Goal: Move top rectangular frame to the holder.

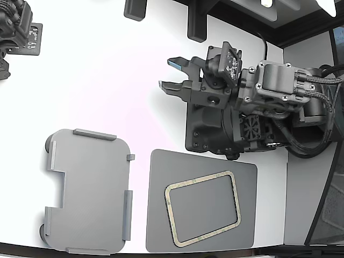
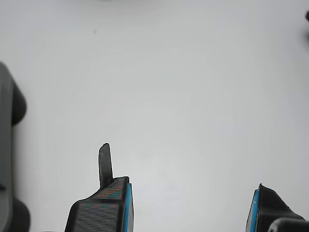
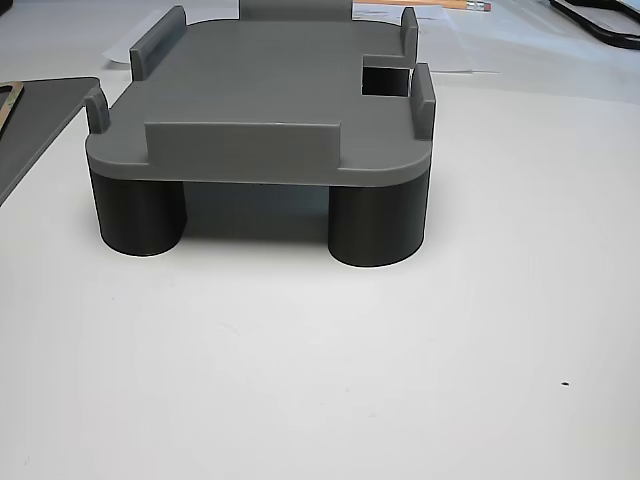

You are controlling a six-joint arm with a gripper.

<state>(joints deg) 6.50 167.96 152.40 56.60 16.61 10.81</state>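
The rectangular frame (image 1: 169,212), a thin beige-tan ring with rounded corners, lies flat on a dark grey mat (image 1: 161,236) at the exterior view's lower right. The holder (image 1: 88,191), a light grey tray with raised edge tabs and a side notch, stands empty at the lower left. In the other view the holder (image 3: 260,100) stands on dark round feet, and a corner of the frame (image 3: 8,98) shows at that view's left edge. My gripper (image 1: 167,74) is open and empty over bare white table, above the mat and apart from both. The wrist view shows its two fingers (image 2: 104,208) with nothing between them.
The arm's dark base block (image 1: 215,129) stands just above the mat. A second arm (image 1: 16,27) sits at the exterior view's top left corner. Dark fixtures (image 1: 196,21) line the far edge. The table's front edge runs just below the holder and mat.
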